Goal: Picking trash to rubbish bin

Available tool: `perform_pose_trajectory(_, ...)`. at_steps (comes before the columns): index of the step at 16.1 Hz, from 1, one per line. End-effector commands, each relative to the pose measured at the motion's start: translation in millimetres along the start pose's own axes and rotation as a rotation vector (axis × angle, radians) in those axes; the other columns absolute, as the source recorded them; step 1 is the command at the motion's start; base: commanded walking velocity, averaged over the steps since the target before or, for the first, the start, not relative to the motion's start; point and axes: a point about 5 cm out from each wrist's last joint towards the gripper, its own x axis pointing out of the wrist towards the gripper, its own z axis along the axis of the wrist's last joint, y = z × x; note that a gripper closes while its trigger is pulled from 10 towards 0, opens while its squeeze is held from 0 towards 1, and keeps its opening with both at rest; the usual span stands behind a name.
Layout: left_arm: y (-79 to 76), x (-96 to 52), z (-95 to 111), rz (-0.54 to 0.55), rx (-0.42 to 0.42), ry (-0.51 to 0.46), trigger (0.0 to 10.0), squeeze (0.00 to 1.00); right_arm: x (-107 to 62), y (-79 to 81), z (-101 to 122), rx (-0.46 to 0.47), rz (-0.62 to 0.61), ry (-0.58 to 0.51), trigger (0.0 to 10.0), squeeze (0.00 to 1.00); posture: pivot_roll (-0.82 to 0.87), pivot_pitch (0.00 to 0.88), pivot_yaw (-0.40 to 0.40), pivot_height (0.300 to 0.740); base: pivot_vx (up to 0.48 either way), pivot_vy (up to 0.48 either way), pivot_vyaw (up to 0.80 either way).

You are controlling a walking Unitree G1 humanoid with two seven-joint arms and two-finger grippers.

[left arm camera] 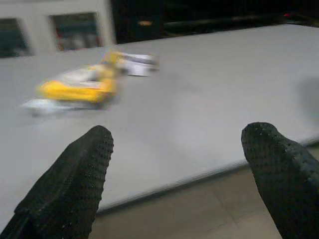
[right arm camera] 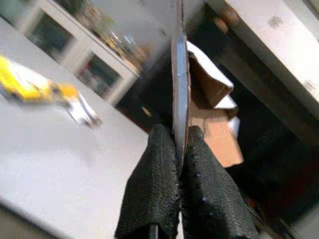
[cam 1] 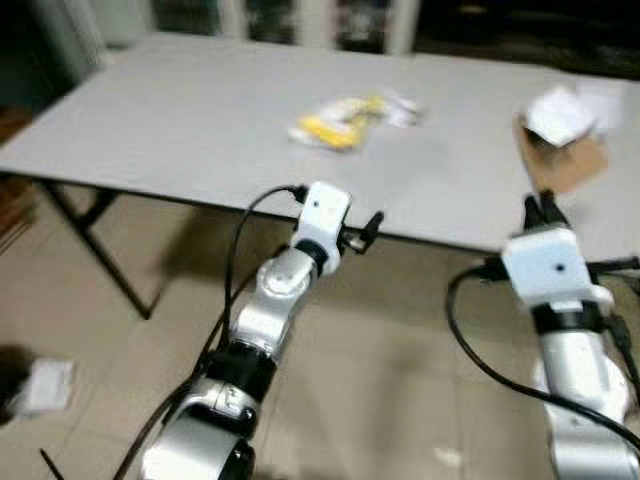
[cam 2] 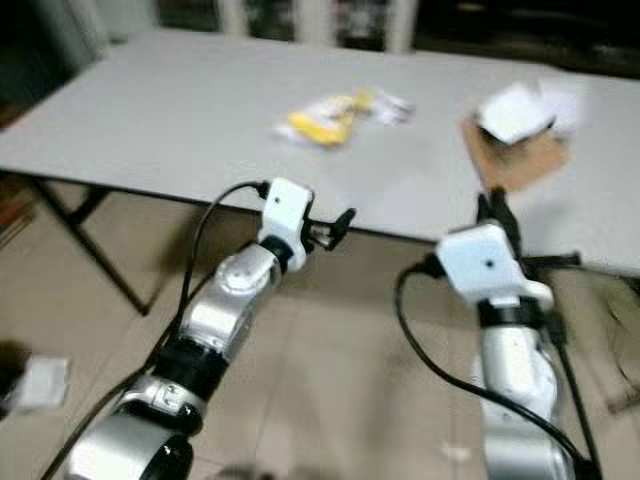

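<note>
Lying on the floor at far left, a white paper scrap. Left gripper, fingers spread wide, hovers at the near edge of the grey table. Yellow wrapper rests mid-table, well beyond it. Right gripper is pinched closed on the edge of the brown cardboard piece, which carries white crumpled paper.
</note>
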Motion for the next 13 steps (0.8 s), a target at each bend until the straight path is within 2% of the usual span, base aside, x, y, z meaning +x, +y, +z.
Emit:
perform_pose_trajectory(1,12.3,-5.9,-7.2,0.041,-0.001,0.025,10.0,0.0,-2.1,2.9,2.5,0.012,0.01,-0.007,10.0,0.0,0.1,0.079,-0.024,0.74,0.472,0.0,0.0)
perform_pose_trajectory(13,13.7,-6.9,-8.1,0.047,0.007,0.028,10.0,0.0,-0.4,5.9,4.8,0.004,0.021,-0.025,10.0,0.0,0.1,0.086,-0.026,0.74,0.479,0.0,0.0)
